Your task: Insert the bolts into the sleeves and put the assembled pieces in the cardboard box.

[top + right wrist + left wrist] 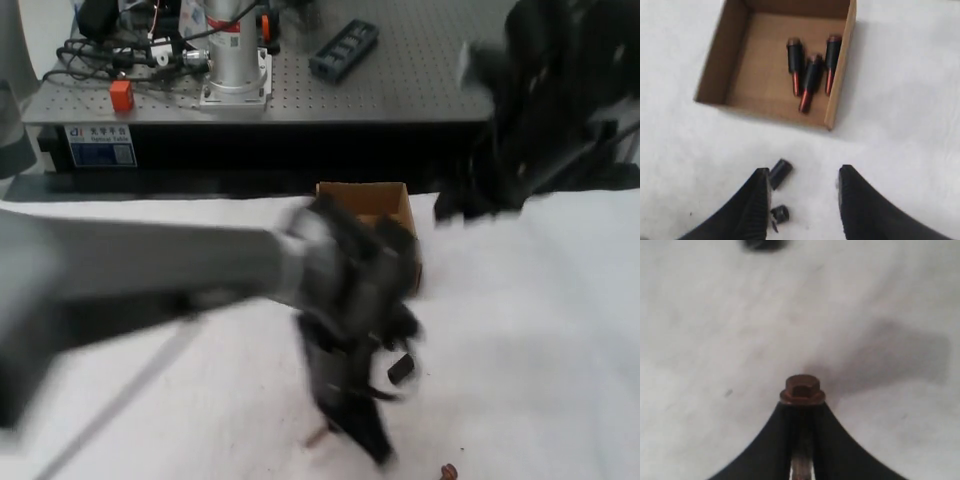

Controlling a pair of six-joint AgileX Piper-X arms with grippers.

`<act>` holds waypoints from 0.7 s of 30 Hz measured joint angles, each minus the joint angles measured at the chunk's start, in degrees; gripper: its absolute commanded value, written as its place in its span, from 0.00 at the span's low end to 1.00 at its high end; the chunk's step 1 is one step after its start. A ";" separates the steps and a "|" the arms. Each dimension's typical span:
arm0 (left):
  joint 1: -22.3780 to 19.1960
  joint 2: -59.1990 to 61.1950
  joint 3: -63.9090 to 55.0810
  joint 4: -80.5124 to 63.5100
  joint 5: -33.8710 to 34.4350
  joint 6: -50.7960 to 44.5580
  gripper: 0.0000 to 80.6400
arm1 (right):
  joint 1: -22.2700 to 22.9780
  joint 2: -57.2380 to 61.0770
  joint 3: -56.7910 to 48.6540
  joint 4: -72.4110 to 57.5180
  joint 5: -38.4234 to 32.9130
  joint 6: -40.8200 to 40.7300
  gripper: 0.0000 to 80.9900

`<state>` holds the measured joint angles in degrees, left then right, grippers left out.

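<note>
My left gripper (802, 407) is shut on a copper-coloured bolt (802, 390), whose hex head sticks out past the fingertips, just above the white cloth. In the high view this gripper (365, 435) points down at the cloth in front of the cardboard box (385, 200). A black sleeve (400, 368) lies beside it, and a loose bolt (448, 470) lies near the front edge. My right gripper (802, 182) hangs open above the cloth short of the box (837, 75), which holds three assembled pieces (811, 75). Two black sleeves (780, 172) (780, 213) lie by one of its fingers.
The right arm (530, 120) hangs dark and blurred over the back right. Behind the cloth stands a perforated metal bench (420, 90) with a metal post (235, 60), cables, an orange block (121, 95) and a blue-grey tray (343, 48). White cloth (540, 350) lies bare at the right.
</note>
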<state>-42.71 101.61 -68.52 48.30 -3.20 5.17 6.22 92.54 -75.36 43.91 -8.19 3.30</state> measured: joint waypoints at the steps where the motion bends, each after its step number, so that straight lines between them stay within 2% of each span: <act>1: 1.04 -2.66 2.35 -0.82 0.00 -0.57 0.01 | 0.44 0.00 0.98 0.93 0.00 -0.09 0.40; 5: 3.45 -10.78 9.86 -3.93 0.21 -2.29 0.01 | 5.99 3.86 3.80 1.92 0.90 0.46 0.45; 10: 5.22 -20.19 16.50 -5.60 0.49 -3.18 0.01 | 9.65 12.71 3.80 -1.54 2.19 4.76 0.46; 18: 5.22 -24.26 18.61 -5.41 0.67 -3.33 0.01 | 10.52 19.90 3.80 -6.93 4.73 10.27 0.45; 21: 5.22 -24.23 18.77 -5.25 0.67 -3.33 0.01 | 10.52 19.88 3.80 -7.86 5.39 10.68 0.37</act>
<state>-37.49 77.37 -49.75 43.06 -2.53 1.83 16.73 112.42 -71.56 36.04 -2.80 13.98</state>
